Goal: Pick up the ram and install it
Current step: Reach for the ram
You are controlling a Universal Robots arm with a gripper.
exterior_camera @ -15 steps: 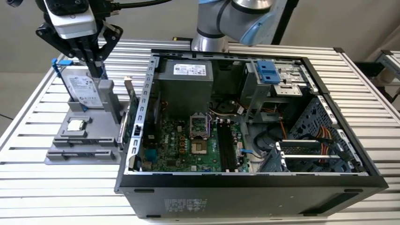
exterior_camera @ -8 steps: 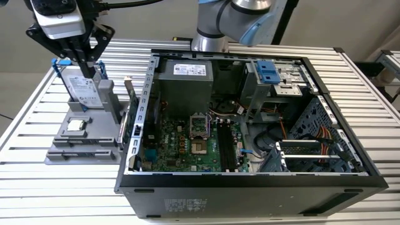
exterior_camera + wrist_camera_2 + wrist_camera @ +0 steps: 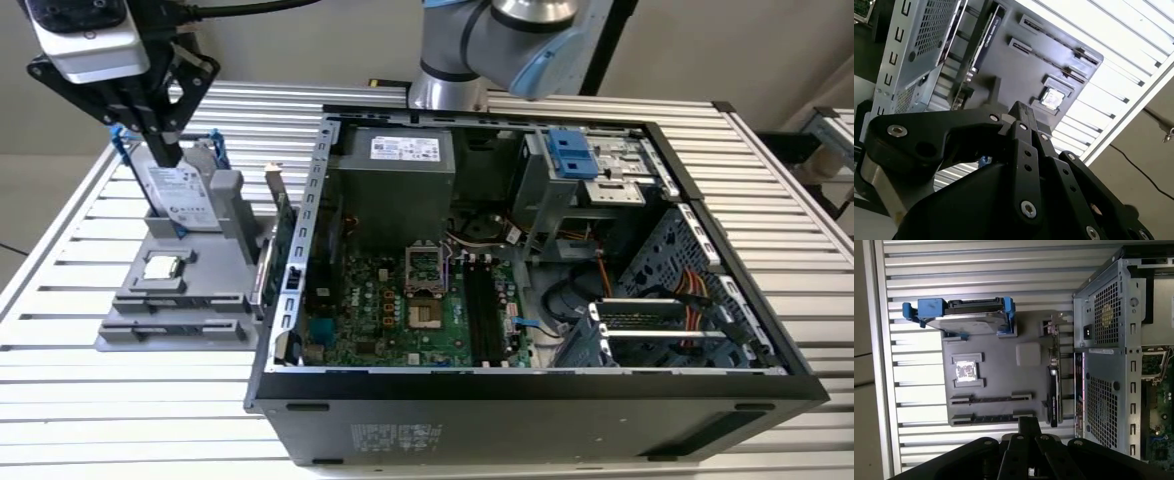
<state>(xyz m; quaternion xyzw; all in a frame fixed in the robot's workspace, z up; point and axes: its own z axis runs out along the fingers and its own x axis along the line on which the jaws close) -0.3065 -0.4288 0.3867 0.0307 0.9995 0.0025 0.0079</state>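
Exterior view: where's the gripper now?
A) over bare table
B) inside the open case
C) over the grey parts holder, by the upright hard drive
C: the gripper hangs at the upright hard drive on the grey parts holder, to the exterior view's left of the open case.

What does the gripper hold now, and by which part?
Nothing. The black gripper has its fingertips pressed together with nothing between them, over the flat grey parts tray.

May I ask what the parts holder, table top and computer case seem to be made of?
The parts holder looks like matte grey plastic: uniform, dull, moulded recesses. The table top looks like bare aluminium: pale ribbed slats, soft sheen. The computer case looks like sheet metal: thin, grey, punched holes.
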